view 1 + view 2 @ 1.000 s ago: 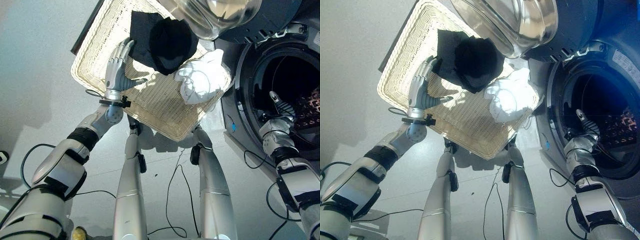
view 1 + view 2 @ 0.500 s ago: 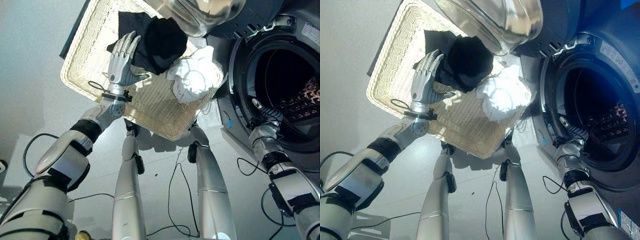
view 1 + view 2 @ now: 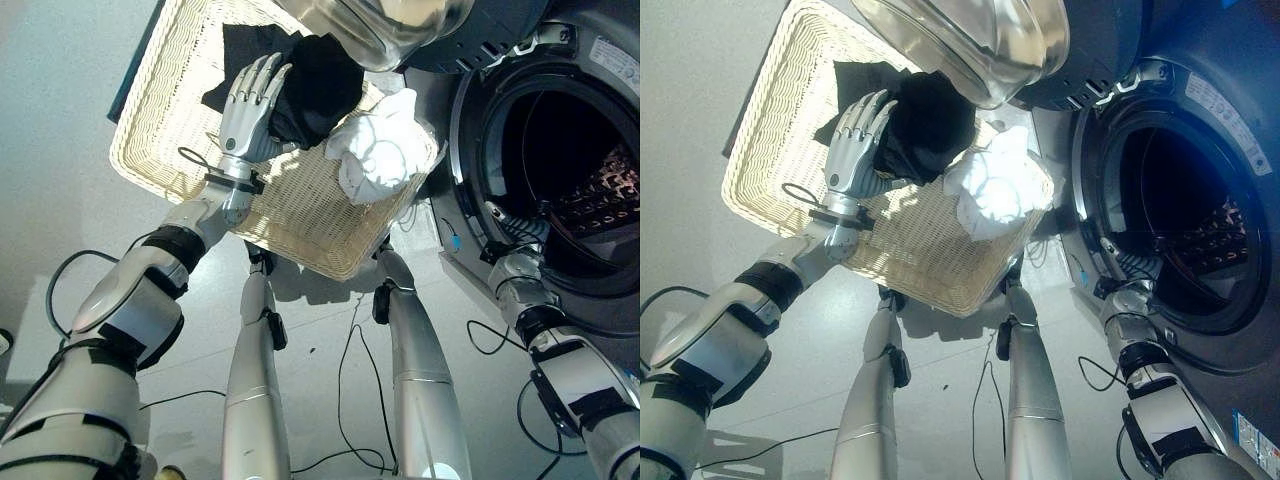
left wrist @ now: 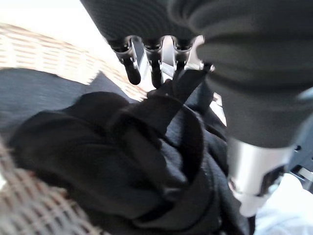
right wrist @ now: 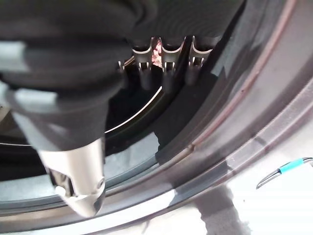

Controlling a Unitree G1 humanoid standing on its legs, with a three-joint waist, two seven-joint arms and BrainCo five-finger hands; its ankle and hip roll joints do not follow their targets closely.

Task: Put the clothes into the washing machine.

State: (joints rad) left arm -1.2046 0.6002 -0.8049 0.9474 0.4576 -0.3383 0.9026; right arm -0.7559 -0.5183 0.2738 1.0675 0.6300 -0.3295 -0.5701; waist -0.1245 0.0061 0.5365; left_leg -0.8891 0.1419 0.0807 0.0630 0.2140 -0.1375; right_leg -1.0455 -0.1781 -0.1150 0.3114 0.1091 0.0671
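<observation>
The left hand (image 3: 250,100) hovers over the black garment (image 3: 318,82) in the wicker basket (image 3: 160,130), its fingers spread and straight, the tips over the cloth's middle; in the left wrist view the dark fingertips (image 4: 131,73) hang just above the crumpled black folds (image 4: 137,161) without curling round them, so no grasp is made yet. Just beside the black garment, toward the washer, a white garment (image 3: 378,155) lies bunched against the basket's corner rim. The right hand (image 3: 507,222) rests at the lower lip of the washing machine (image 3: 470,120) opening, its fingers straight and holding nothing (the right wrist view shows them pointing along the grey door seal (image 5: 230,117)).

As a judgement, the task is at most partly done: both garments seen in the basket are still to be moved, and something patterned lies in the drum (image 3: 600,190), though it cannot be told whether that is clothing or the drum's own wall.

For room to move, the drum mouth is wide open, but the open glass door (image 3: 385,25) overhangs the basket's far side, right above the black garment. A lift would likely have to come toward the robot before swinging across the basket rim to the opening, and the right hand sits in part of that lower rim
</observation>
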